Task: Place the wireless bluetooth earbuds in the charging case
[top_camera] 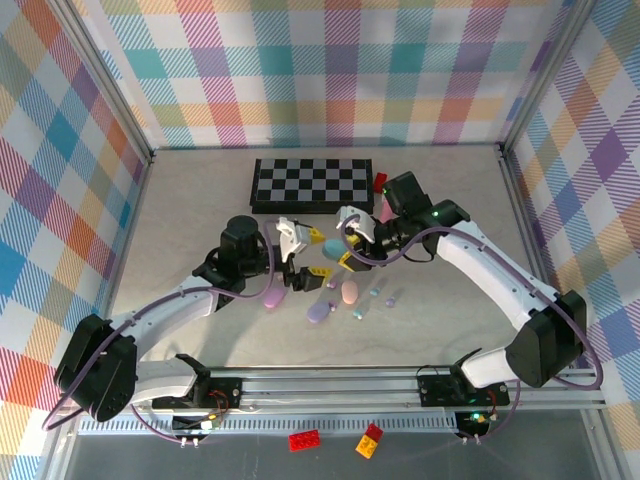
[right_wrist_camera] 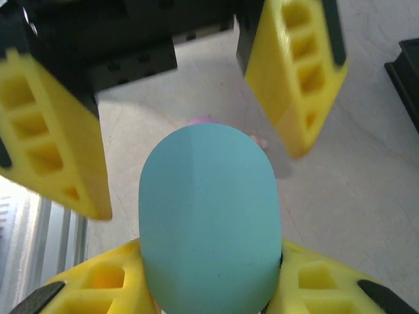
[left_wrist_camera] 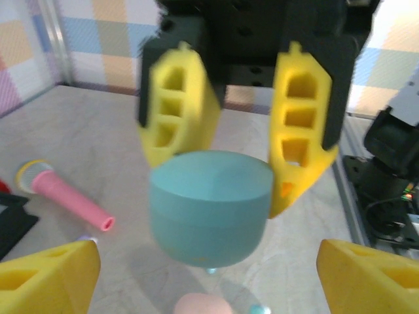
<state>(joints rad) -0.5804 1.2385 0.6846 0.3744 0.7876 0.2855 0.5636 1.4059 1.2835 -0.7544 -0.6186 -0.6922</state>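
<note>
A teal oval charging case (right_wrist_camera: pixel 209 222) hangs above the table with my right gripper (right_wrist_camera: pixel 209 291) shut on its upper end. In the left wrist view the case (left_wrist_camera: pixel 211 209) appears lid-closed under the right gripper's yellow fingers (left_wrist_camera: pixel 302 124). My left gripper (left_wrist_camera: pixel 209 281) is open, its fingertips (left_wrist_camera: pixel 46 275) standing wide on either side of the case without touching it. From above, the two grippers (top_camera: pixel 312 255) (top_camera: pixel 342 258) meet mid-table. Tiny teal earbuds (top_camera: pixel 358 312) and a lilac one (top_camera: pixel 390 300) lie on the table below.
A pink case (top_camera: pixel 349 291), a lilac case (top_camera: pixel 318 312) and a purple one (top_camera: pixel 275 296) lie under the grippers. A pink stick (left_wrist_camera: pixel 65 196) lies to the left in the wrist view. A chessboard (top_camera: pixel 312 185) sits behind. Loose bricks (top_camera: pixel 305 440) lie beyond the front rail.
</note>
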